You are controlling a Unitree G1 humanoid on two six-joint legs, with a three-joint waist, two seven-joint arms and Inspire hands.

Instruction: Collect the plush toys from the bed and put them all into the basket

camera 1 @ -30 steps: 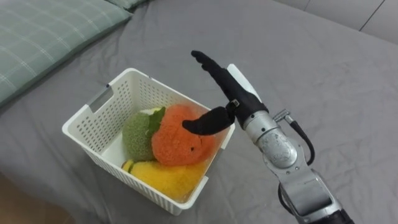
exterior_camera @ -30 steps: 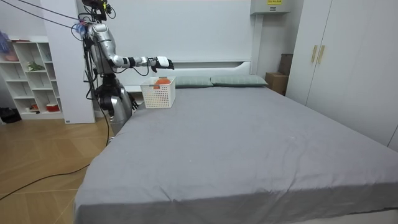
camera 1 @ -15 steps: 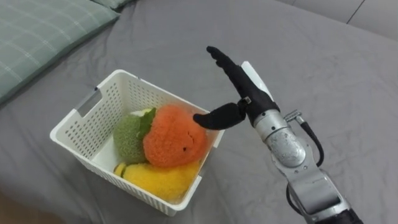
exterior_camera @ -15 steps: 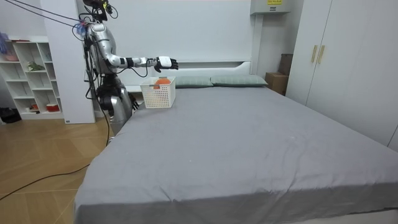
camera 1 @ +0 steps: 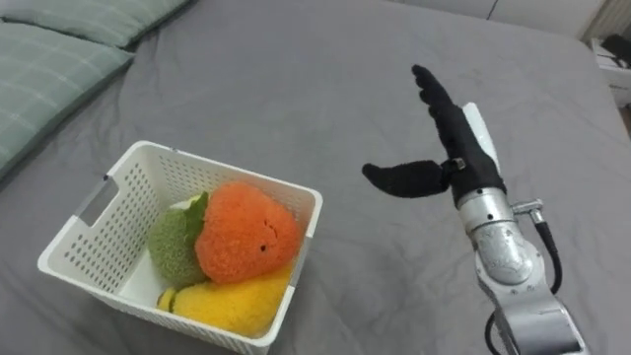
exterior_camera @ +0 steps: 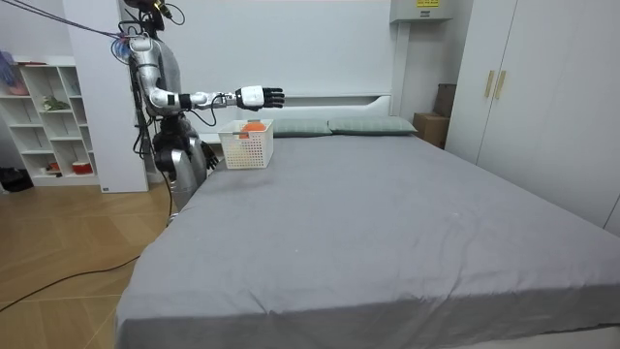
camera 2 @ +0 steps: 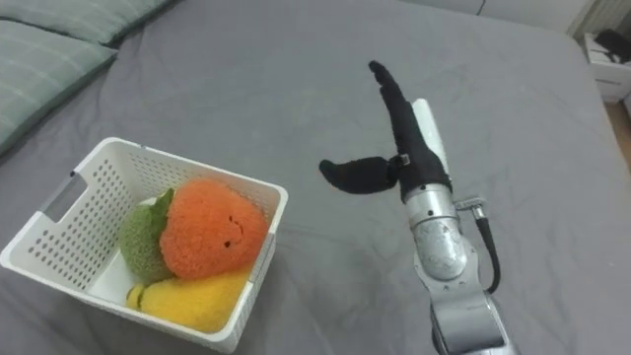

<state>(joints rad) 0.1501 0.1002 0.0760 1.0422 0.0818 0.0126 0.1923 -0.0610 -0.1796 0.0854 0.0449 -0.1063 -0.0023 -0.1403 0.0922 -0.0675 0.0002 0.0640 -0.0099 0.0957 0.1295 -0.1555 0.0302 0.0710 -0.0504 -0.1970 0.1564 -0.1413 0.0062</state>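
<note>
A white slotted basket (camera 1: 120, 184) (camera 2: 59, 209) sits on the grey bed and holds three plush toys: an orange one (camera 1: 242, 235) (camera 2: 207, 232) on top, a green one (camera 1: 170, 243) beside it, a yellow one (camera 1: 227, 300) below. My right hand (camera 1: 449, 133) (camera 2: 402, 133) hangs open in the air to the right of the basket, fingers straight, thumb spread, holding nothing. In the room view the basket (exterior_camera: 246, 143) stands at the bed's head end and the right hand (exterior_camera: 256, 96) reaches out above it.
Green checked pillows (camera 1: 54, 61) lie at the upper left of the grey bedsheet (camera 1: 296, 89). In the room view I stand at the bed's corner by a white shelf unit (exterior_camera: 48, 116); wardrobes (exterior_camera: 542, 97) line the room view's right.
My right hand has lifted away from the orange toy and swung right, off the basket. The head view has shifted, so the basket now sits lower left.
</note>
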